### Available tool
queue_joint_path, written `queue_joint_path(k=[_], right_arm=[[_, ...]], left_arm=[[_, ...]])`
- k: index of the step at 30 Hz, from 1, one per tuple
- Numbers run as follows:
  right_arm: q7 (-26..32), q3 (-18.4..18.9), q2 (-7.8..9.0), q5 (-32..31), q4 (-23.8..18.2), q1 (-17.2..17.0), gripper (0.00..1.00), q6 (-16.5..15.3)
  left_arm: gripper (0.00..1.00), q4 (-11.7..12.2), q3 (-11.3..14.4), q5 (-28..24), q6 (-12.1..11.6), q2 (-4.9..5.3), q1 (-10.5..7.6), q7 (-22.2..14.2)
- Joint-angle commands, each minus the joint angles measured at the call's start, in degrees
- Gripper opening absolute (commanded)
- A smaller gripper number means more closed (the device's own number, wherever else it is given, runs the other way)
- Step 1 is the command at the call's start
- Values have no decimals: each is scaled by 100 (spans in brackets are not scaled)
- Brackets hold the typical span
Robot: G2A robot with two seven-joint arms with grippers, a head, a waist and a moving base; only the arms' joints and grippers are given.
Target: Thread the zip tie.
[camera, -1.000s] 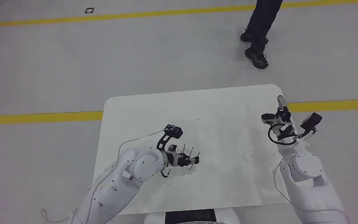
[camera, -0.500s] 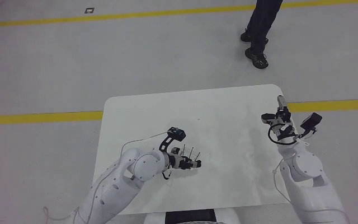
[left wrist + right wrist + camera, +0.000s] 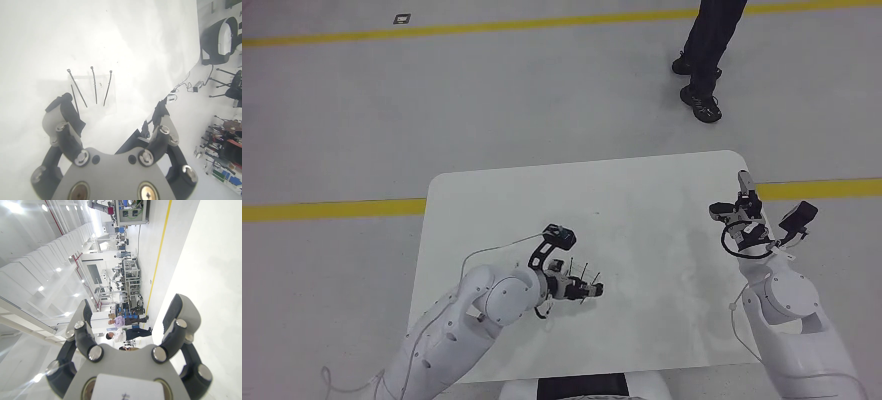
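**On the table, nothing threaded yet**

Near the middle of the white rounded-corner table (image 3: 642,200), four thin black plastic zip ties (image 3: 94,85) lie loose, fanned side by side on what looks like a clear flat sheet (image 3: 103,79). All of them are straight. Three show their small square heads at the far end, and no tail has been fed through any head.

The left gripper (image 3: 111,103) hangs low just short of the ties with its fingers spread wide and nothing between them. One dark finger pad (image 3: 66,106) sits right beside the outermost tie, whose near end is hidden behind that pad; I cannot tell whether they touch. In the top view this left gripper (image 3: 587,290) sits just beside the ties (image 3: 582,270).

The right gripper (image 3: 130,303) is parked well apart at the table's right edge (image 3: 742,205), pointed out toward the room, its fingers wide apart and empty.

By my reading the task is at its very start. Picking up one tie, presenting its tail and head, and pushing the tail through the head all remain. The nearest tie looks the likeliest first pick.
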Motion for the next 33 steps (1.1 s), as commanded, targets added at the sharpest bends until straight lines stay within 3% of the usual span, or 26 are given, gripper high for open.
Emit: queue_joint_path(k=[1,3,5,16,19,25,33], right_arm=[[0,0,0,0,0,0,100,0],[0,0,0,0,0,0,100,0],[0,0,0,0,0,0,100,0],[0,0,0,0,0,0,100,0],[0,0,0,0,0,0,100,0],[0,0,0,0,0,0,100,0],[0,0,0,0,0,0,100,0]], left_arm=[[100,-36,90,189,271,-10,-83,-156],[100,-45,232,438,635,-34,-202,-360],[100,-43,361,586,823,-64,-280,-430],[100,-19,397,613,823,-84,-314,-435],[100,86,448,651,788,-94,-317,-312],[100,428,700,690,823,-196,-529,-269],[100,441,776,730,823,-246,-567,-244]])
